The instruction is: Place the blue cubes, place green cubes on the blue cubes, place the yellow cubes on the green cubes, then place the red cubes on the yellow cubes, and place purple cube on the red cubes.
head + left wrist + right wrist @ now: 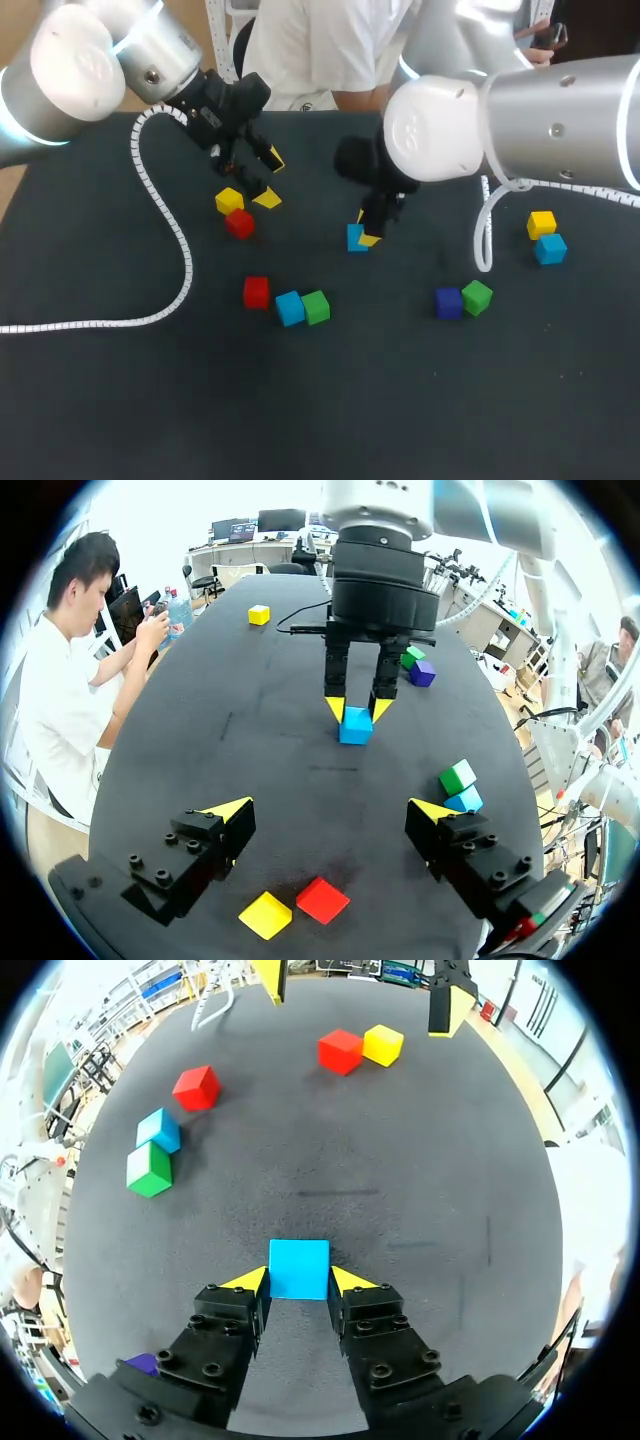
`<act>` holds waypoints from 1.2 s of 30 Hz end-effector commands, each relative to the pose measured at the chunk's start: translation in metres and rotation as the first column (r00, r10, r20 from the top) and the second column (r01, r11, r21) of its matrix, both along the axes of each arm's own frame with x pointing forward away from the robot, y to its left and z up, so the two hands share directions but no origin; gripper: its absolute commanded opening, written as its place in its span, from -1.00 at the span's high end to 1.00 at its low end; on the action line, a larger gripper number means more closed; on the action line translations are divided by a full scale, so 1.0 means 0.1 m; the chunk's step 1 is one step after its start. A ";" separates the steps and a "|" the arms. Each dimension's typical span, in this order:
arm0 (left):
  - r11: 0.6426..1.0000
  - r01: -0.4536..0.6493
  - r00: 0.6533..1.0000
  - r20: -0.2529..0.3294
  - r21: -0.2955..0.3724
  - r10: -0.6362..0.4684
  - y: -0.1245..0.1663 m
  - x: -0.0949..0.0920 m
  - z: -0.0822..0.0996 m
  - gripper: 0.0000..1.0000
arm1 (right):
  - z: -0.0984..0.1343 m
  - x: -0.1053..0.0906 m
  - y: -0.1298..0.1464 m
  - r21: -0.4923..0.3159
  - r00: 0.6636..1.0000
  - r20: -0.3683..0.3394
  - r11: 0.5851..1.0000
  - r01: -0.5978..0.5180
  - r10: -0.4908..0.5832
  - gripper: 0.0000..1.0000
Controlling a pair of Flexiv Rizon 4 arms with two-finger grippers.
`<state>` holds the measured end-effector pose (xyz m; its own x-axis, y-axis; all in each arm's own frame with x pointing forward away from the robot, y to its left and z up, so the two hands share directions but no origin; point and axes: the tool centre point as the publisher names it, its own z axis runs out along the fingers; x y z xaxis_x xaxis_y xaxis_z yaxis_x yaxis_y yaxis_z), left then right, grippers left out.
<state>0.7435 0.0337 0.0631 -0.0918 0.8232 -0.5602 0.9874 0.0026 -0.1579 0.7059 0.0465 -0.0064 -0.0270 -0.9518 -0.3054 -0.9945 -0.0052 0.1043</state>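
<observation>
My right gripper [298, 1278] is shut on a light blue cube [299, 1268] near the table's middle [354, 238], low at the dark surface. My left gripper [270, 180] hangs open over the back left, and a yellow cube [265, 916] and a red cube [322, 900] lie side by side just under and to the left of its fingers. Ahead of the left gripper [335, 810], the right gripper [357, 708] holds the blue cube [355, 725]. Another red cube [256, 292], a blue cube [290, 308] and a green cube [316, 306] sit front of centre.
A purple cube [448, 302] touches a green cube [477, 297] at the right. Farther right lie a yellow cube [541, 223] and a blue cube [550, 248]. A white coiled cable [160, 210] trails across the left side of the black table [330, 400].
</observation>
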 end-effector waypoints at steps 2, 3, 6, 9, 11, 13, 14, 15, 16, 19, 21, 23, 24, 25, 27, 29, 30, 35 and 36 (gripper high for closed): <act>1.000 0.006 1.000 -0.005 0.001 -0.006 0.00 0.03 0.00 -1.00 | 0.02 0.01 -0.01 -0.001 1.000 0.007 1.000 0.007 -0.007 1.00; 1.000 0.006 1.000 -0.005 0.001 -0.006 0.00 0.03 0.00 -1.00 | 0.02 0.02 -0.01 -0.001 1.000 0.007 1.000 0.007 -0.007 1.00; 1.000 0.006 1.000 -0.005 0.001 -0.006 0.00 0.03 0.00 -1.00 | 0.03 0.01 -0.01 -0.002 1.000 0.010 1.000 0.007 -0.007 1.00; 1.000 0.006 1.000 -0.005 0.001 -0.006 0.00 0.03 0.00 -1.00 | 0.02 0.01 0.00 -0.004 1.000 0.007 1.000 0.004 -0.004 1.00; 1.000 0.006 1.000 -0.005 0.001 -0.006 0.00 0.03 0.00 -1.00 | 0.00 0.00 0.01 -0.004 1.000 0.004 1.000 0.003 -0.003 1.00; 1.000 0.006 1.000 -0.005 0.001 -0.006 0.00 0.03 0.00 -1.00 | 0.00 0.00 0.01 -0.004 1.000 0.003 1.000 0.003 -0.003 1.00; 1.000 0.006 1.000 -0.005 0.001 -0.006 0.00 0.03 0.00 -1.00 | 0.00 0.01 0.01 -0.004 1.000 0.002 1.000 0.004 -0.004 1.00; 1.000 0.006 1.000 -0.005 0.001 -0.006 0.00 0.03 0.00 -1.00 | -0.01 0.02 0.01 -0.005 1.000 0.002 1.000 0.005 -0.005 1.00; 1.000 0.006 1.000 -0.005 0.001 -0.006 0.00 0.03 0.00 -1.00 | 0.00 0.02 0.01 -0.005 1.000 0.003 1.000 0.006 -0.006 1.00; 1.000 0.006 1.000 -0.005 0.001 -0.006 0.00 0.03 0.00 -1.00 | -0.01 0.03 0.00 -0.006 1.000 0.003 1.000 0.008 -0.008 1.00; 1.000 0.006 1.000 -0.005 0.001 -0.006 0.00 0.03 0.00 -1.00 | -0.01 0.03 -0.01 -0.006 1.000 0.002 1.000 0.011 -0.011 1.00; 1.000 0.006 1.000 -0.005 0.001 -0.006 0.00 0.03 0.00 -1.00 | -0.01 0.04 -0.01 -0.006 1.000 0.002 1.000 0.011 -0.011 1.00; 1.000 0.006 1.000 -0.005 0.001 -0.006 0.00 0.03 0.00 -1.00 | 0.00 0.04 -0.01 -0.007 1.000 0.002 1.000 0.011 -0.011 1.00; 1.000 0.006 1.000 -0.005 0.001 -0.006 0.00 0.03 0.00 -1.00 | 0.00 0.04 -0.01 -0.007 1.000 0.003 1.000 0.009 -0.009 1.00; 1.000 0.006 1.000 -0.005 0.001 -0.006 0.00 0.03 0.00 -1.00 | 0.01 0.03 -0.01 -0.008 1.000 0.003 1.000 0.006 -0.006 1.00; 1.000 0.006 1.000 -0.005 0.001 -0.006 0.00 0.03 0.00 -1.00 | 0.02 0.01 -0.01 -0.011 1.000 0.004 1.000 0.001 -0.001 1.00; 1.000 0.006 1.000 -0.005 0.001 -0.006 0.00 0.03 0.00 -1.00 | 0.03 0.01 -0.01 -0.012 1.000 0.005 1.000 -0.001 0.001 1.00; 1.000 0.006 1.000 -0.005 0.001 -0.006 0.00 0.03 0.00 -1.00 | 0.05 -0.01 -0.03 -0.014 1.000 0.009 1.000 0.000 0.000 1.00; 1.000 0.006 1.000 -0.005 0.001 -0.006 0.00 0.03 0.00 -1.00 | 0.06 -0.01 -0.03 -0.013 1.000 0.011 1.000 0.001 -0.001 1.00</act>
